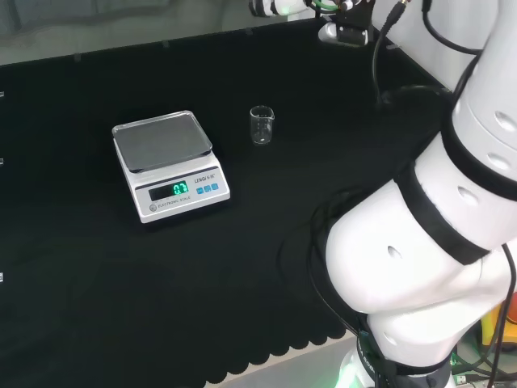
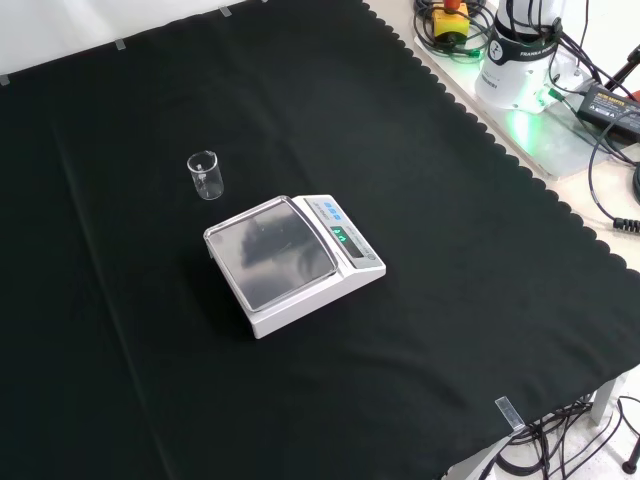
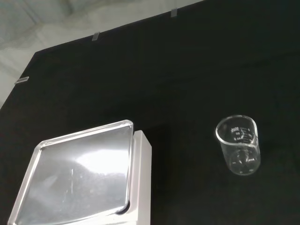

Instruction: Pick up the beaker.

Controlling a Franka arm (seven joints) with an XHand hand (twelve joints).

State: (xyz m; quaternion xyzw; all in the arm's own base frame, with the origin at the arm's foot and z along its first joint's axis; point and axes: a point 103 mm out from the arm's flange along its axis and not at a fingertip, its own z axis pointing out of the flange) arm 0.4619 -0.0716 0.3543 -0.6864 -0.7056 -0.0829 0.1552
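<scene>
Standing upright on the black cloth [image 1: 121,307] of the bench, the beaker [image 1: 262,125] is a small clear glass vessel with nothing visible in it. In the head view it sits just to the right of the scale [image 1: 170,166] and slightly farther back, apart from it; in the front view the beaker [image 2: 204,175] is to the upper left of the scale [image 2: 295,262]. The wrist view shows the beaker [image 3: 237,145] with faint white graduation marks printed on its wall, too small to read, beside the scale's steel pan [image 3: 77,174]. The scale is white, with a green lit display and blue buttons on its front panel beside some small print. At the upper edge of the head view a black and white part that may be the robot hand [image 1: 346,24] hangs well beyond the beaker, touching nothing; whether its fingers are spread or closed cannot be told. White arm links [image 1: 428,242] stand at the right of that view.
</scene>
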